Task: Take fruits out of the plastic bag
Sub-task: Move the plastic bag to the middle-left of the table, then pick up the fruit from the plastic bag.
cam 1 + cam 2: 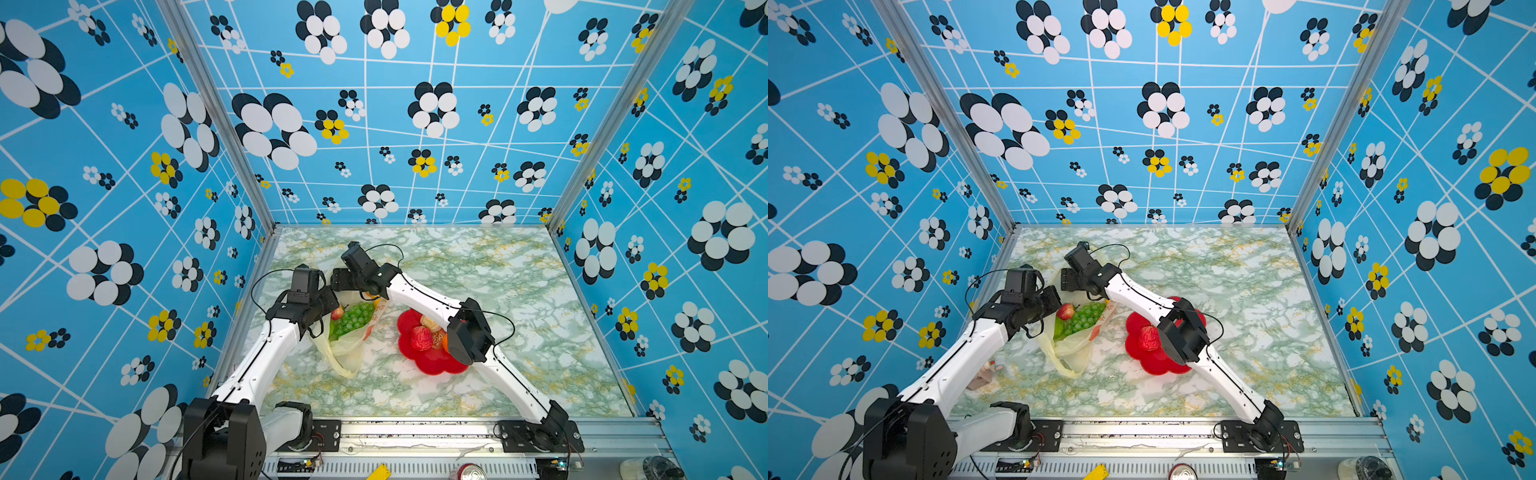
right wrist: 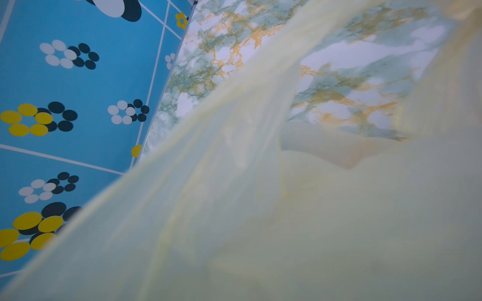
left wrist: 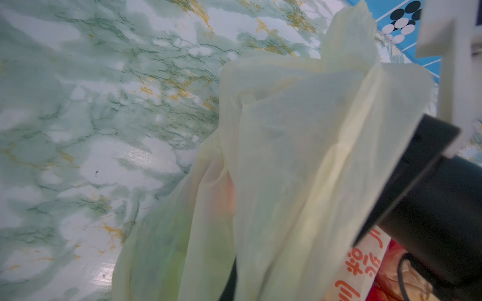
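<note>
**Bag pinched at its edge**

Left gripper [image 1: 331,306] clenched on the plastic bag [image 1: 347,353]; right gripper [image 1: 337,284] at its mouth, grip hidden, I cannot tell; green grape bunch [image 1: 353,318] lies inside, near the red plate [image 1: 432,365].

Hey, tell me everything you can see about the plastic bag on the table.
The plastic bag is thin, translucent pale-yellow film with orange print, lying crumpled on the marbled table beside the red plate, one handle loop trailing toward the robot. Its mouth gapes: the left gripper looks shut on one edge, the right gripper is at the far edge. Inside lie green grapes and a red fruit.
</note>
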Robot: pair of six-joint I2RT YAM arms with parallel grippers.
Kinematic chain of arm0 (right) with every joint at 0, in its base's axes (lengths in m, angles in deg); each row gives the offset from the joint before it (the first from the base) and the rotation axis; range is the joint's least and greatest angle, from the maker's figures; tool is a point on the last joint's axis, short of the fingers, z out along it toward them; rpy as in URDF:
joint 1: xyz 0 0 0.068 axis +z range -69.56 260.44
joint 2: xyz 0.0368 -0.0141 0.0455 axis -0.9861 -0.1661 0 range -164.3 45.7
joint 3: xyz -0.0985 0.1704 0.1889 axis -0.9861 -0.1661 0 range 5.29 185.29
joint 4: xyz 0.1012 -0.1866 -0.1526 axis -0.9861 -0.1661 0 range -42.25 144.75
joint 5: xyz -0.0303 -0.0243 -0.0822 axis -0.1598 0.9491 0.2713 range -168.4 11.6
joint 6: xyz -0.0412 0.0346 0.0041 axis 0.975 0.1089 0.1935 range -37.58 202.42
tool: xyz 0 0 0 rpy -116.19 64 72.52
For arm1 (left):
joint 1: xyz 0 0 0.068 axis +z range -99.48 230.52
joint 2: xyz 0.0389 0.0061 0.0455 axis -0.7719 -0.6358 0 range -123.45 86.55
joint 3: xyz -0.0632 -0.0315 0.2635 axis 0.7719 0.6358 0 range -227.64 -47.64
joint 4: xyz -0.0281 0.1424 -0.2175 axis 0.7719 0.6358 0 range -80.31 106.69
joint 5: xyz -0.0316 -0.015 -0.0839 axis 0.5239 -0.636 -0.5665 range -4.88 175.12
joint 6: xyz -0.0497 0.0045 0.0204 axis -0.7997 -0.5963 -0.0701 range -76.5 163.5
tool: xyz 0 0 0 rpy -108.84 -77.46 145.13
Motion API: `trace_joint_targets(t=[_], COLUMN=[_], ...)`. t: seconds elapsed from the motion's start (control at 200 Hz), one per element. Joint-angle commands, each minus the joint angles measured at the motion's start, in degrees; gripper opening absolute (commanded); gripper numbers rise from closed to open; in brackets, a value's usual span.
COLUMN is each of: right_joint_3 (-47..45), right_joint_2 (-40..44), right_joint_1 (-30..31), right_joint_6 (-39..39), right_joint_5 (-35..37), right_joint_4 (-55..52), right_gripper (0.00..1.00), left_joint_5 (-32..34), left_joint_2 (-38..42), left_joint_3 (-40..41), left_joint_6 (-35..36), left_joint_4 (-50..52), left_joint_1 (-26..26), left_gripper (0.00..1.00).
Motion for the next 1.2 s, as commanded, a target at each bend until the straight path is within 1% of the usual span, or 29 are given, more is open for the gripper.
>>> trace_joint_targets(t=[0.0,0.115,0.205,0.335,0.405,0.515,0.62,0.895,1.015,1.195], right_joint_3=[2.4,5.2,6.7,8.0,8.6,12.2,14.2,17.7,18.1,19.0], right_joint_2=[-3.1,-5.4,-7.0,-8.0,-8.5,-11.2,-13.2,-17.5,-18.4,-18.4], right_joint_1=[0.9,1.1,1.5,2.7,3.2,3.4,3.4,3.9,4.3,4.2], right_joint_6=[-1.0,-1.1,-0.7,0.4,0.5,0.5,0.5,1.0,1.5,2.9], right_joint_5=[1.3,2.0,0.6,-0.5,0.3,2.2,3.6,2.8,3.0,3.8], right_joint_4=[-0.3,-2.0,-1.3,0.0,0.7,-0.1,0.0,2.0,3.0,2.1], right_gripper=[0.81,0.81,0.81,0.79,0.79,0.78,0.77,0.73,0.68,0.59], left_joint_5=[-1.3,0.8,1.0,-0.8,-1.3,-2.2,-4.2,-8.5,-8.8,-9.2], left_joint_2=[3.1,4.4,4.4,6.8,8.3,10.4,12.6,15.6,17.0,18.4], left_joint_3=[1.8,2.8,4.2,7.4,8.4,9.7,11.9,16.4,17.4,18.3], left_joint_6=[-2.0,-1.9,-2.5,-4.8,-5.3,-6.1,-7.4,-8.9,-8.7,-7.4], left_joint_4=[1.9,3.4,3.5,2.0,2.0,2.8,2.7,1.1,1.5,2.4], left_joint_1=[-0.8,-0.6,0.6,2.6,3.1,3.5,4.4,5.7,6.7,9.8], left_gripper=[0.00,0.00,0.00,0.00,0.00,0.00,0.00,0.00,0.00,0.00])
